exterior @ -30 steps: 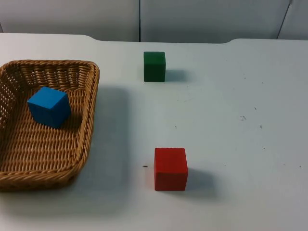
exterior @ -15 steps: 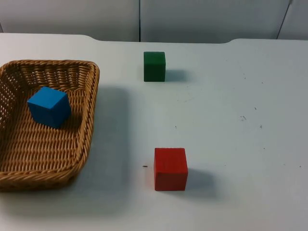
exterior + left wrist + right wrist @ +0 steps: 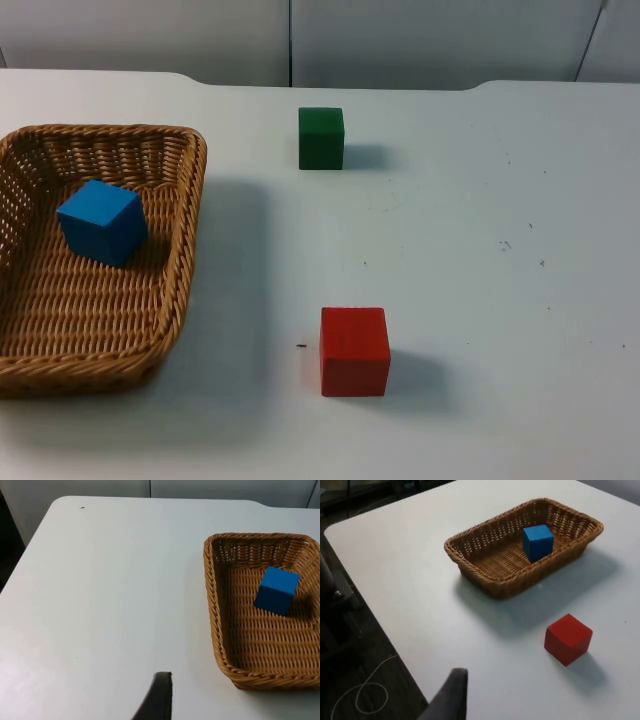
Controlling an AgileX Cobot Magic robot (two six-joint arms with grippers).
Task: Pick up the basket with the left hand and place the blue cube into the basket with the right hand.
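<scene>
Three cubes were on the white table top (image 3: 470,230) from where I watched. The blue cube (image 3: 101,221) sat inside the rectangular woven wicker basket (image 3: 150,330), toward its far end and resting on its floor. That basket stood flat on the table at the left side of the top view, with nothing gripping it. A green cube (image 3: 321,138) stood farther back near the middle, well apart from the basket, and a red cube (image 3: 354,351) sat nearer the front, also apart from it.

My left gripper (image 3: 156,700) hung back from the table, off to one side of the basket and not touching it; one dark fingertip was all I saw, so I could not tell how its fingers stood. My right gripper (image 3: 451,692) was moving over the table's edge, well away from the red cube and the basket; I could not tell its state either.
</scene>
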